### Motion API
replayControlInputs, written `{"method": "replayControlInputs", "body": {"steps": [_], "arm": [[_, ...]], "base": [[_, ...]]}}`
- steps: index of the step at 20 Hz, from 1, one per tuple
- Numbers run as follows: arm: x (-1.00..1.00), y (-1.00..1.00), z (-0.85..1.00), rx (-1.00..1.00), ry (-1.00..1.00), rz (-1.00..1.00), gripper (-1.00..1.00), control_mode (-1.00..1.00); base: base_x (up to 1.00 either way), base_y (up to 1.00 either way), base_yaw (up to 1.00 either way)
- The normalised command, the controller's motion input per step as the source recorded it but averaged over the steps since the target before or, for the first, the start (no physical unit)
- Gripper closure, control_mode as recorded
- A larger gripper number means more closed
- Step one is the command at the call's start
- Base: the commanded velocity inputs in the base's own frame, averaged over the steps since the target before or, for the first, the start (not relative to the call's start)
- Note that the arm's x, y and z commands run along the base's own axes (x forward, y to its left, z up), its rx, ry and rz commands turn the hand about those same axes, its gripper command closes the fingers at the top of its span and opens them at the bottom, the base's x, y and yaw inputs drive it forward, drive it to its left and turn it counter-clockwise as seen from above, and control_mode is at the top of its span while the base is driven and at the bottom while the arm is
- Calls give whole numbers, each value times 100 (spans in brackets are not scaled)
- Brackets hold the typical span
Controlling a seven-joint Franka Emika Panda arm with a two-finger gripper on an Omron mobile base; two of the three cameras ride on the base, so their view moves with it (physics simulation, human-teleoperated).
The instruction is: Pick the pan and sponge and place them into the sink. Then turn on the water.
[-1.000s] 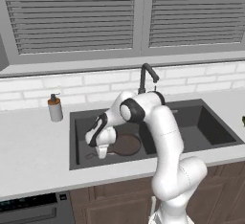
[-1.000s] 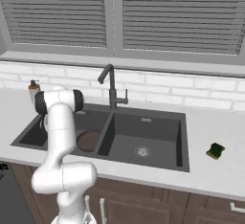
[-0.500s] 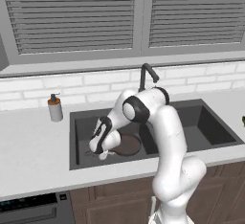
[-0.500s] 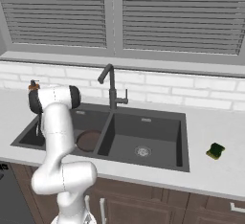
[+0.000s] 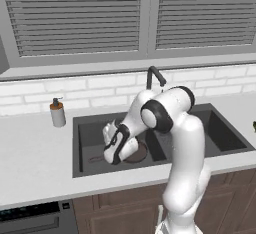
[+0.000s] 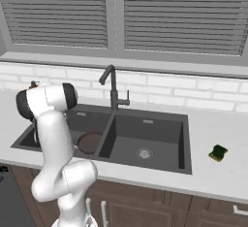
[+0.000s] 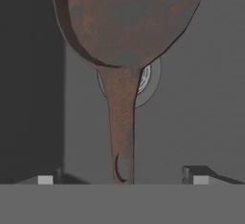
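Hovering over the sink's left basin, our gripper is spread wide, grasping nothing. The pan lies on the drain there. The sponge waits right of the sink.

The arm is covering most of the pan and the faucet's base. The pan's far rim is running off the hand view's top, and its handle is hiding part of the drain. The arm is also hiding part of the sink's left basin.

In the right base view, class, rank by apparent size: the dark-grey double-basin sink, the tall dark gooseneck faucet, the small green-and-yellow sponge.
1. Dark-grey double-basin sink, clearly largest.
2. Tall dark gooseneck faucet.
3. Small green-and-yellow sponge, smallest, on the counter to the sink's right.
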Motion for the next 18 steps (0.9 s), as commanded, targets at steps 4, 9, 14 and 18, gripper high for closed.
{"method": "replayControlInputs", "body": {"steps": [4,9,14,18], "arm": [[0,0,100,0,0,0,-100,-100],[-23,-1,100,0,0,-4,-100,-100],[-67,-15,100,0,0,-13,-100,-100],[-85,-21,100,0,0,-20,-100,-100]], "base": [[0,0,0],[0,0,0],[0,0,0],[0,0,0]]}}
